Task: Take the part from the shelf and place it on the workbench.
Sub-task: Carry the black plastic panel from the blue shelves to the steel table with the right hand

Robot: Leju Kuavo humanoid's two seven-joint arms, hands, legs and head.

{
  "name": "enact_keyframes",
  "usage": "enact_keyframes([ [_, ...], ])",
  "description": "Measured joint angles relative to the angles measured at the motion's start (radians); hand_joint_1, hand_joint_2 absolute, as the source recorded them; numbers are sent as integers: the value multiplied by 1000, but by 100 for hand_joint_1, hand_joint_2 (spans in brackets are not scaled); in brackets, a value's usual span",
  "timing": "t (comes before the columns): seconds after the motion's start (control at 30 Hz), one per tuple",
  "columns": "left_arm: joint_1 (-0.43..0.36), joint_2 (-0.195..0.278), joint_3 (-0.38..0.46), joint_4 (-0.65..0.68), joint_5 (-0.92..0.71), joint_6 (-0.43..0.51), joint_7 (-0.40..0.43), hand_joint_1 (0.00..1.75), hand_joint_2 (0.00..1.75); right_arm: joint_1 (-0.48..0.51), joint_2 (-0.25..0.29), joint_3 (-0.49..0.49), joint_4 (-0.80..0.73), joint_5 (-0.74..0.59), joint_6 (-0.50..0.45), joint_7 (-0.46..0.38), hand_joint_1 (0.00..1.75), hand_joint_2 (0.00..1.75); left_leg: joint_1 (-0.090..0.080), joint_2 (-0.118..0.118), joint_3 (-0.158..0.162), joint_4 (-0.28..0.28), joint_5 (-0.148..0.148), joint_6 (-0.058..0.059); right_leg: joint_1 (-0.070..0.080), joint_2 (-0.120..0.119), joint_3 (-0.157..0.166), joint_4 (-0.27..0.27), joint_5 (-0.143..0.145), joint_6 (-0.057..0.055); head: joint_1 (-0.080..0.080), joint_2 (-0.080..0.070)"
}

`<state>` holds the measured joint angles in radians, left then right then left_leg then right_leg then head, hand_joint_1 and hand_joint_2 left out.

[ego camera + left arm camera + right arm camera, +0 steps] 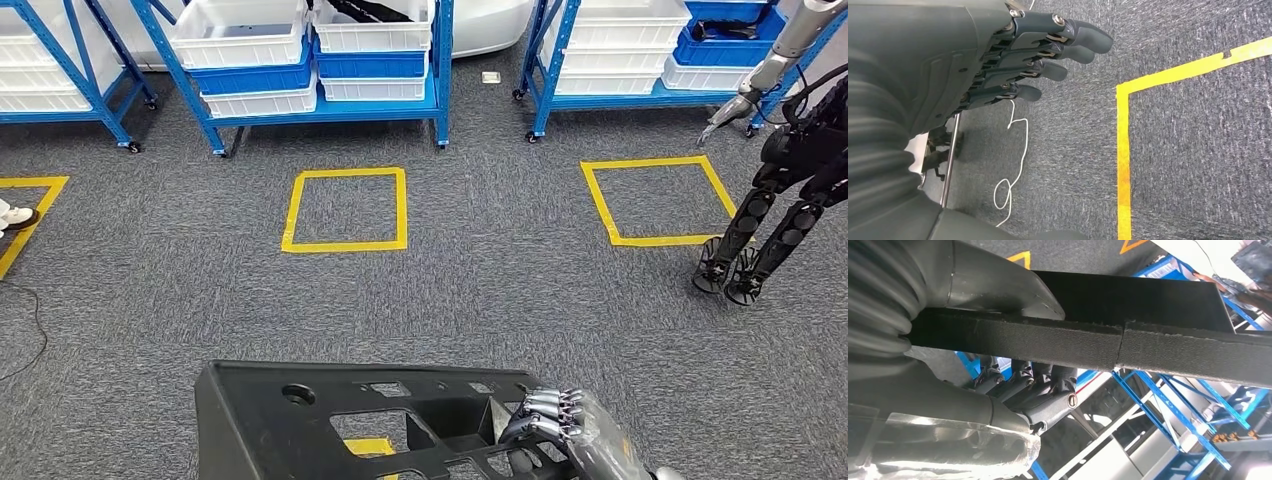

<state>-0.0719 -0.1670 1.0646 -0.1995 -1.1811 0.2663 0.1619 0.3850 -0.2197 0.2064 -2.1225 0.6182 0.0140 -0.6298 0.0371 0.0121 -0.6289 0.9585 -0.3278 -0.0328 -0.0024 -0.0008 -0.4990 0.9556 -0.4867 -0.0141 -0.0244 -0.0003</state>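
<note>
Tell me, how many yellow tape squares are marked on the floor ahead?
4 in the head view: a whole one in the middle, a whole one to the right, part of one at the left edge, and part of one seen through the openings of the held black part. More may lie outside the picture.

The left hand (1013, 55) has a dark grey ribbed cover, a smooth grey back and darker segmented fingers (1083, 35) with silver screw heads at the knuckles; the right hand (565, 425) is silver-grey with metallic fingers and clear plastic wrap over its back
</note>
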Motion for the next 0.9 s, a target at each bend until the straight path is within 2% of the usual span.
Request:
enact_keyframes([
  [0.33,0,1,-3,0,-15,-6,-7,0,175,30,1,0,-13,12,-19,4,175,175,-4,0,-6,3,0,1,-4,0,-4,0,2,3,0,0],
  [0.6,0,1,-4,0,-21,-6,-18,0,175,9,-1,-3,-15,14,1,1,175,175,-5,0,-7,3,3,5,-5,0,-5,0,5,7,0,0],
  [0.9,0,0,-3,0,-5,8,-46,0,175,33,-37,-10,-33,-46,26,-4,175,175,-7,0,-8,3,3,5,-7,0,-6,0,5,8,0,0],
])
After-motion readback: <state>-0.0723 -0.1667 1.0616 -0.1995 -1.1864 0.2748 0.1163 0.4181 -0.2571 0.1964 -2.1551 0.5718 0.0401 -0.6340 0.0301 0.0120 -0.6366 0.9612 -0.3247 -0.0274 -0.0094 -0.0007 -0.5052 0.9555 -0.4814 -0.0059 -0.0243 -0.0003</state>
